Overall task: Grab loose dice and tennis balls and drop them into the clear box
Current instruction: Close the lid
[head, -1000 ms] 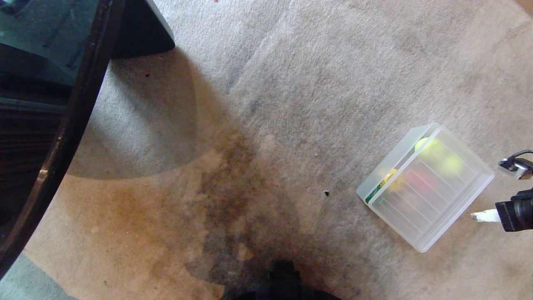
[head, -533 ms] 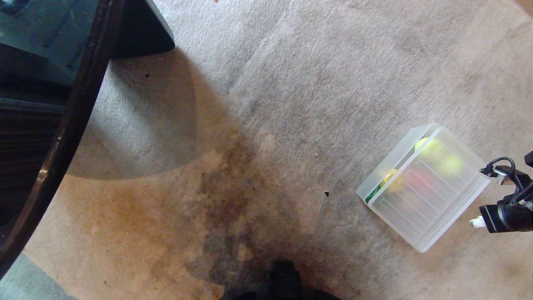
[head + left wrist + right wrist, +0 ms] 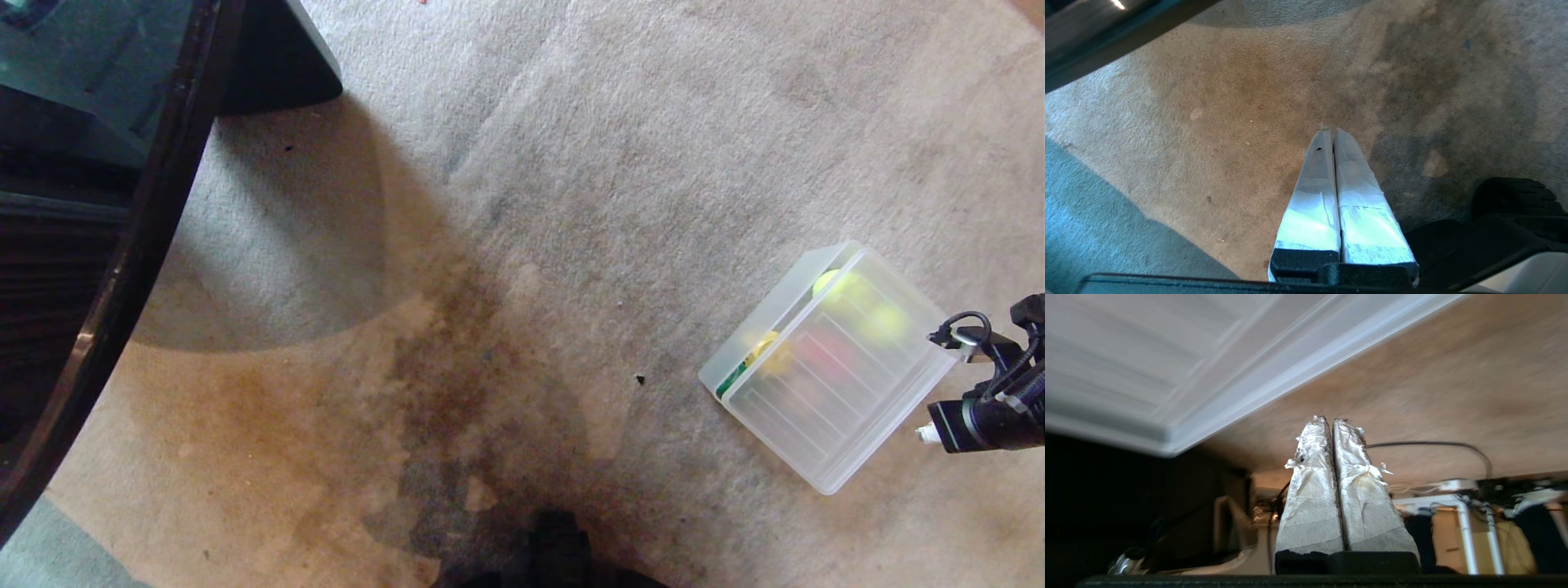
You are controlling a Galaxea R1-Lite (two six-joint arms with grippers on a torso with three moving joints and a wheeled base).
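Beside the frosted translucent plastic box [image 3: 833, 367] on beige carpet [image 3: 571, 163], our right claw [image 3: 1332, 421] is clenched empty; left claw [image 3: 1331, 132] likewise.

head: above, facing down at carpet [image 3: 571, 163] | wrists: low, close; left shares carpet

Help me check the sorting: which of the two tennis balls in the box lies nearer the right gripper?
The tennis ball deeper along the clear box, closer to the right gripper; the other ball sits in the far corner.
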